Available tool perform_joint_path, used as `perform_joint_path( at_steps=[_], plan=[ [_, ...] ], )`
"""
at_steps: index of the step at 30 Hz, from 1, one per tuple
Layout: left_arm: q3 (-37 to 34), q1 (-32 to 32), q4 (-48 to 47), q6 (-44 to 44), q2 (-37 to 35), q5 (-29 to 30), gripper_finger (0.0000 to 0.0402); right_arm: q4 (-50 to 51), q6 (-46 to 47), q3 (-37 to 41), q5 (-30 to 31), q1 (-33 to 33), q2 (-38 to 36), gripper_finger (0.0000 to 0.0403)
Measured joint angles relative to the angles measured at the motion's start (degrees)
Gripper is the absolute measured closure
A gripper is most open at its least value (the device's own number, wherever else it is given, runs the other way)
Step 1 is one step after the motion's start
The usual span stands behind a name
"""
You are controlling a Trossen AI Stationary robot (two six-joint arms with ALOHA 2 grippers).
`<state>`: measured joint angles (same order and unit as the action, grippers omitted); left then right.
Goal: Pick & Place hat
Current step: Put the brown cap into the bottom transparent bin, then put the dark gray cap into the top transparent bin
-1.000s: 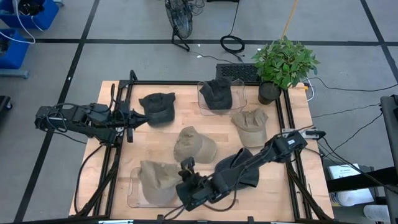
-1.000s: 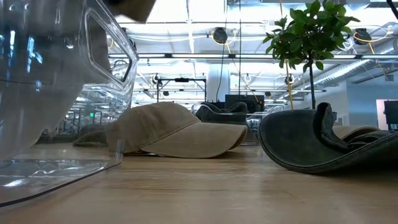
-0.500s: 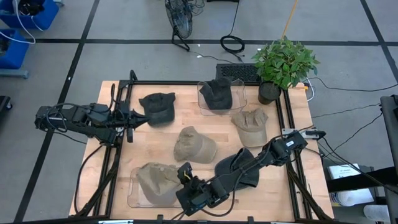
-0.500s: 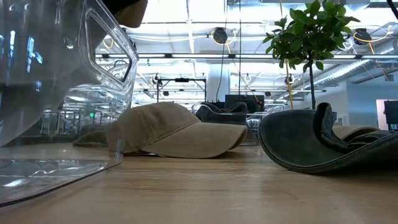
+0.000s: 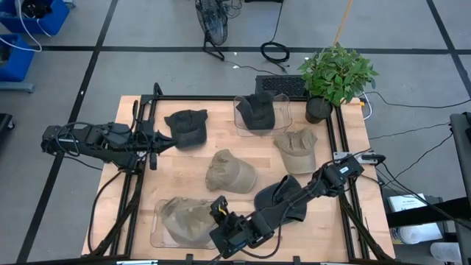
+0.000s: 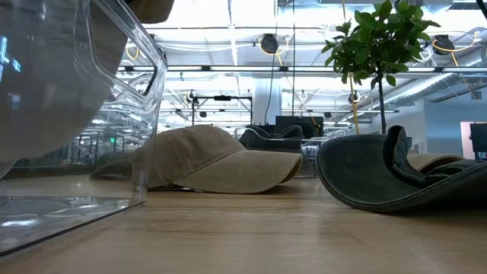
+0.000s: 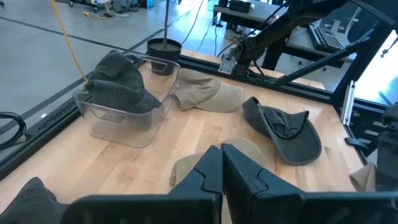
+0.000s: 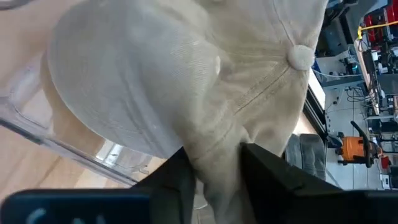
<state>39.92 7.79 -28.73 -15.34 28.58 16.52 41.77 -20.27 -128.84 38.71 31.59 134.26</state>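
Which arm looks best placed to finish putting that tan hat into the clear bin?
The right arm. Its end effector is already at the clear bin, fingers straddling the tan hat lying in it. The left end effector sits shut near the table's far left edge.

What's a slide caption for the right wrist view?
Right gripper with its fingers either side of a fold of the tan hat over the clear bin.
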Motion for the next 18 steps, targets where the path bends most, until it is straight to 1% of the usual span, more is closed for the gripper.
perform_joint_path(
  at_steps=[4, 7, 10, 12, 15, 18],
  plan=[
    [0.0, 0.0, -0.2, 0.0, 0.0, 0.0, 0.0398, -0.3, 0.9, 0.0, 0.2, 0.4, -0.9, 0.0248],
    [0.0, 0.0, -0.2, 0.0, 0.0, 0.0, 0.0392, -0.3, 2.3, 0.0, 0.4, 0.4, -1.8, 0.0223],
    [0.0, 0.0, -0.3, 0.0, 0.0, -0.1, 0.039, 0.7, 3.1, 0.0, 2.6, 0.8, -3.5, 0.0205],
    [0.0, 0.0, -0.3, 0.0, 0.0, -0.4, 0.0396, 0.7, 4.2, 0.0, 4.4, 0.8, -4.7, 0.0198],
    [0.0, 0.0, -0.4, 0.0, 0.0, -1.1, 0.0396, 2.3, 9.3, 0.0, 6.5, 0.8, -6.5, 0.0196],
    [0.0, 0.0, -0.3, -0.1, 0.0, -1.1, 0.0388, 7.2, 18.8, 0.0, 6.3, 0.5, -8.6, 0.0201]
  ],
)
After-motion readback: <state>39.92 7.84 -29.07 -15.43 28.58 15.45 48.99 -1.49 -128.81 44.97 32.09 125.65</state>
